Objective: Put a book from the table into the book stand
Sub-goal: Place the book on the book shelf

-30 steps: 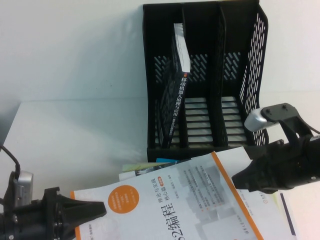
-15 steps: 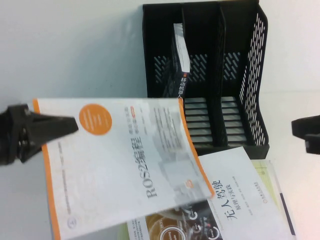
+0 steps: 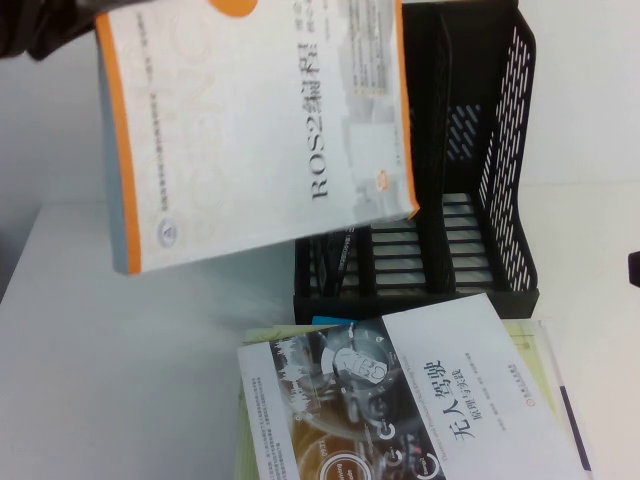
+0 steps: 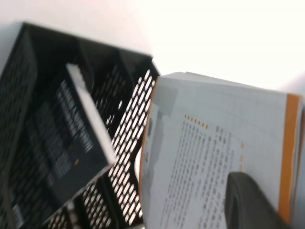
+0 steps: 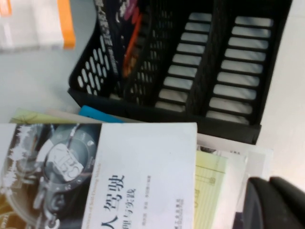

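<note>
The left claw (image 3: 50, 25) is gripping the ROS book (image 3: 260, 130) by its upper left corner, holding it high in the air in front of the stand's (image 3: 500, 200) left slot. Held by one corner, the book is risking a swing or slip, and its lower edge could be catching on a divider or on the dark book (image 4: 71, 129) already leaning inside. Its long axis is running roughly level, tilted, cover facing the camera. The right claw (image 5: 276, 205) is waiting right of the stand, above the pile (image 3: 400, 400) on the surface; it is shut.
</note>
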You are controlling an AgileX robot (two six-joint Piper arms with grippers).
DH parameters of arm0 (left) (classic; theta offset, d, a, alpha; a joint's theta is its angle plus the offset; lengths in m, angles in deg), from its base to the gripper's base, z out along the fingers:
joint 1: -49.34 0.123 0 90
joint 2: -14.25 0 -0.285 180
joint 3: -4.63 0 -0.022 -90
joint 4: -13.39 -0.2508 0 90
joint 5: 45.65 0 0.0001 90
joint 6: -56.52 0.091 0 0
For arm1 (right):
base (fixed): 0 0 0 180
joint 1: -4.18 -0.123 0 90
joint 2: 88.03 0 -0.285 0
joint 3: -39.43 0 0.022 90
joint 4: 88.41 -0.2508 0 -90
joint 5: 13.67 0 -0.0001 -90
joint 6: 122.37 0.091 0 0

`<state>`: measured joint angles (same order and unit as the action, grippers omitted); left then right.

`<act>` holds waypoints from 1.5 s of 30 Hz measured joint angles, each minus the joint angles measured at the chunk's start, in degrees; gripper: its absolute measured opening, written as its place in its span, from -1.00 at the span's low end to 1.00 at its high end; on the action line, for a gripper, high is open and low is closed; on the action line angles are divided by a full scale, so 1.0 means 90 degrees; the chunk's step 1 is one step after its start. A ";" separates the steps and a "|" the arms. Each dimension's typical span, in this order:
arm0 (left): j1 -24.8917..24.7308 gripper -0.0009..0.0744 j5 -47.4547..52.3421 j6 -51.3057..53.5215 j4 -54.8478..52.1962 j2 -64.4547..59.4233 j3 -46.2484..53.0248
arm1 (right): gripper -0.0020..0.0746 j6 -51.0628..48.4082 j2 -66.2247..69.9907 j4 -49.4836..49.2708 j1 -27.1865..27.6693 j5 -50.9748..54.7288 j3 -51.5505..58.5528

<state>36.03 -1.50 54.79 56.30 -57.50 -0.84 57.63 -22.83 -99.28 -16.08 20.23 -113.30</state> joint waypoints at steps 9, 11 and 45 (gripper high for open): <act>-0.1195 -0.70 -0.0418 -0.1805 -0.2318 -0.1809 -0.1907 | -0.96 0.0202 0.0000 0.0252 0.0000 0.0325 0.0000; -0.1289 -0.70 -0.0308 -0.1907 -0.2670 -0.2266 -0.2314 | -0.96 0.0202 0.0000 0.0263 0.0000 0.0396 0.0000; -0.1519 -0.70 0.0634 -0.2908 -0.3996 -0.4975 -0.3949 | -0.96 0.0502 0.0426 0.1045 0.0000 0.0247 0.0000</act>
<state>22.36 4.21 28.62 20.34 -102.28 -36.38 62.15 -19.00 -89.87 -16.08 22.46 -113.30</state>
